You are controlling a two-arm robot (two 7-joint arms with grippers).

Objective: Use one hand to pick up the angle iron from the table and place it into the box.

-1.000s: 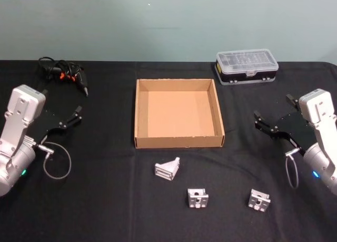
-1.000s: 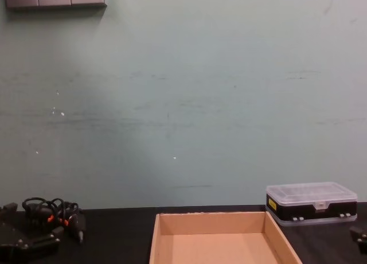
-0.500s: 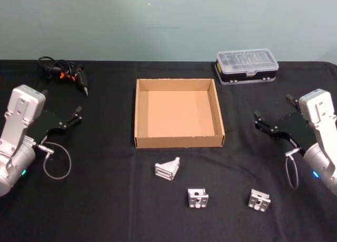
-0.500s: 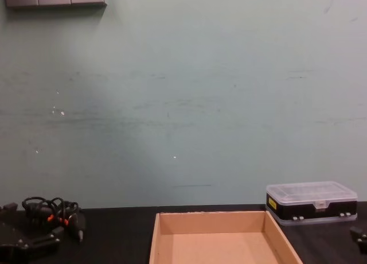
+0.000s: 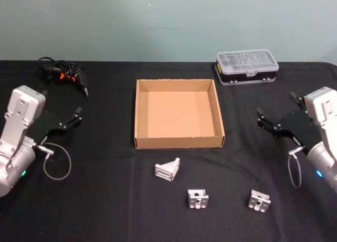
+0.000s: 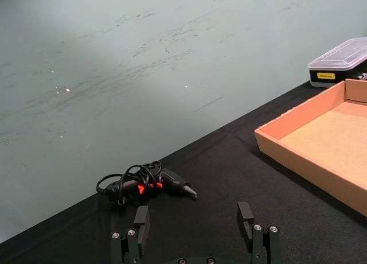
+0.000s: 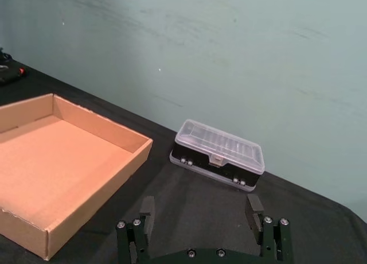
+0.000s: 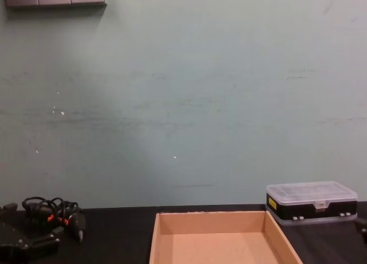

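Note:
Three small silver angle irons lie on the black table point(image 5: 100, 205) in front of the box: one point(image 5: 167, 169) closest to it, one point(image 5: 198, 198) nearer me, one point(image 5: 259, 200) to the right. The tan cardboard box point(image 5: 179, 142) sits at the centre with nothing in it, and also shows as the box point(image 6: 298, 166), the box point(image 7: 103, 129) and the box point(image 8: 212, 225). My left gripper point(image 5: 62, 103) hovers open at the far left. My right gripper point(image 5: 276, 105) hovers open at the far right, behind the rightmost angle iron. Neither holds anything, as the open left gripper point(image 6: 193, 218) and open right gripper point(image 7: 199, 209) confirm.
A clear-lidded plastic case point(image 5: 246, 66) with a black base stands at the back right, beyond the box. A bundle of black cables point(image 5: 62, 73) with red marks lies at the back left. A pale green wall rises behind the table.
My right gripper has risen slightly. The left arm has not moved. The angle irons and the box have not moved.

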